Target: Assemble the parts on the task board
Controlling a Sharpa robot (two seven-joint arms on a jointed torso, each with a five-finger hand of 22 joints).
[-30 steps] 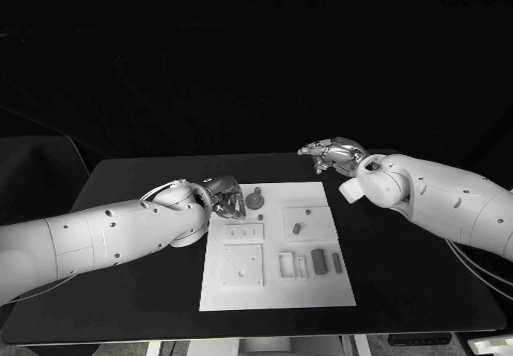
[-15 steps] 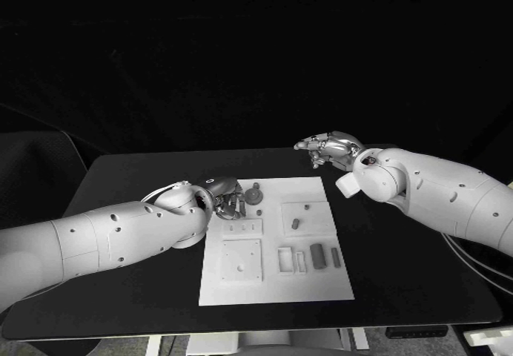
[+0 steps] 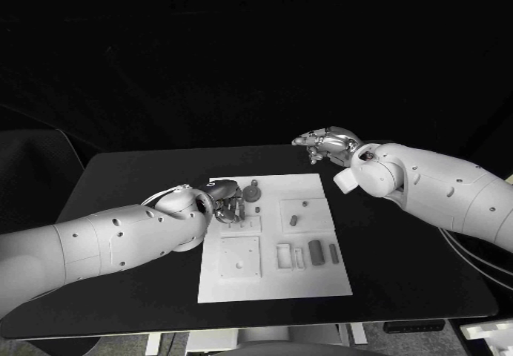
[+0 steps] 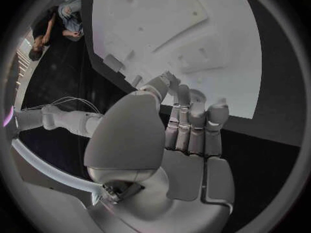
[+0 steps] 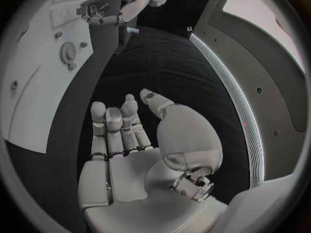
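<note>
silver fingers of the left hand [image 3: 222, 199] curl over the left edge of the task board [image 3: 273, 288], near its far corner. whether they pinch anything cannot be told; in the left wrist view the left hand [image 4: 188, 127] has its fingers bent with their tips at the board's edge [image 4: 214, 15]. the right hand [image 3: 327, 143] hovers above bare black table [image 3: 428, 274] beyond the board's far right corner, well apart from it, fingers loosely curled and holding nothing; the right wrist view shows its palm [image 5: 123, 140] empty. a round part [image 3: 252, 195] lies just beside the left hand's fingertips. two dark bars [image 3: 324, 253] lie near the board's right edge. wide strips of table stay open on both sides of the board.
</note>
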